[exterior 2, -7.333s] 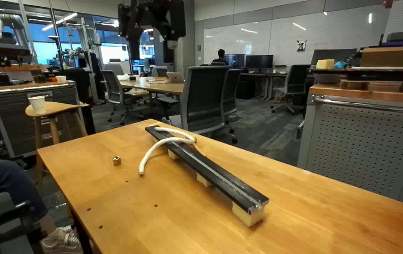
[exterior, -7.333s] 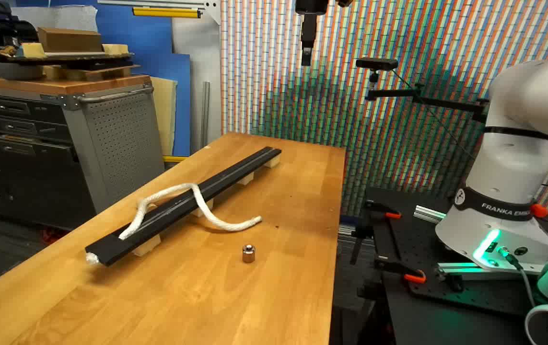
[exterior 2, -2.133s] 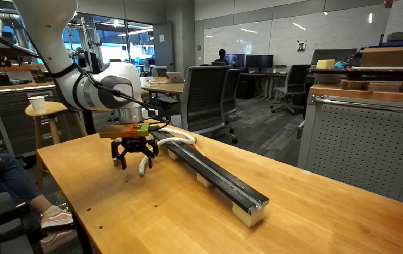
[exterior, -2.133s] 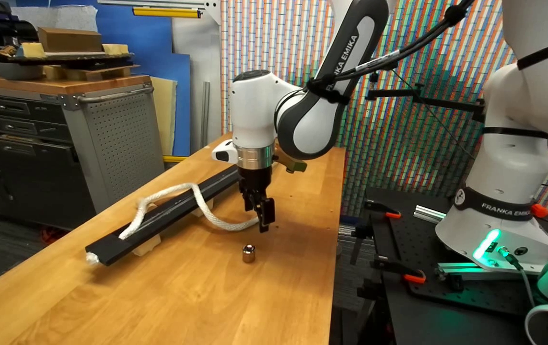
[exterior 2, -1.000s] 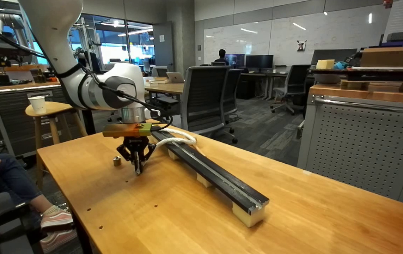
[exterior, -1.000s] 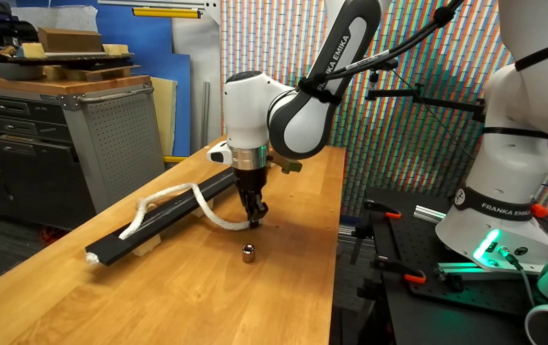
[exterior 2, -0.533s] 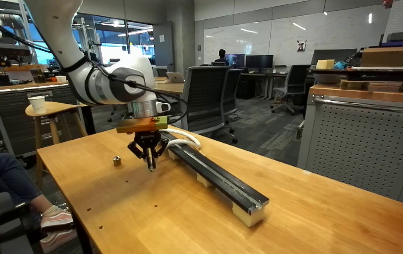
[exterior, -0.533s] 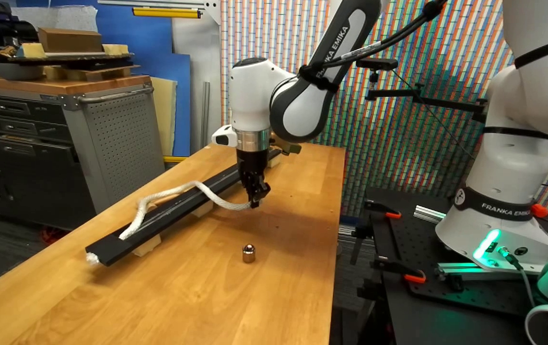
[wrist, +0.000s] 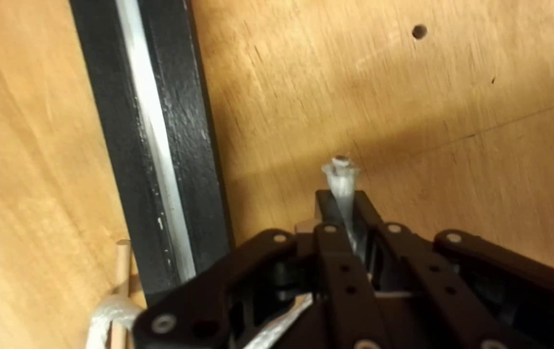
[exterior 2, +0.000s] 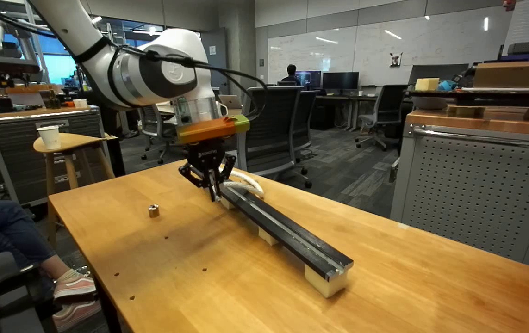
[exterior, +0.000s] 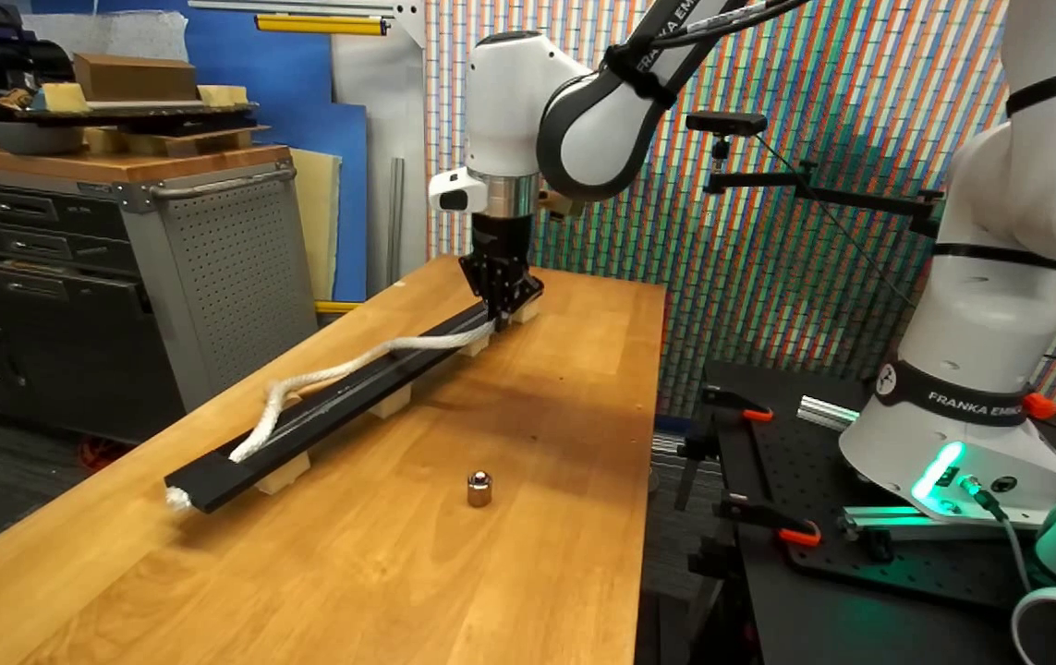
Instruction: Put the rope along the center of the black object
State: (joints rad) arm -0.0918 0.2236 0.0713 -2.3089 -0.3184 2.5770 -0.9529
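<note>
My gripper is shut on one end of the white rope; in the wrist view the frayed rope tip pokes out past the fingertips. The long black object, a bar with a pale lengthwise groove, runs along the table. In the wrist view the held end hangs over the wood, to the right of the black bar. In an exterior view the rope's other end rests on the bar's near part. From there it bends over the bar's left edge, then slants back across the bar up to the gripper.
Pale blocks prop the bar above the wooden table. A small metal cylinder stands on the tabletop. Beside the bar lies a short wooden dowel under the rope. Someone sits by the table edge.
The gripper, open about two seconds ago, has shut on the rope's loose end. It has lifted that end and carried it toward the bar, drawing out the rope's curve.
</note>
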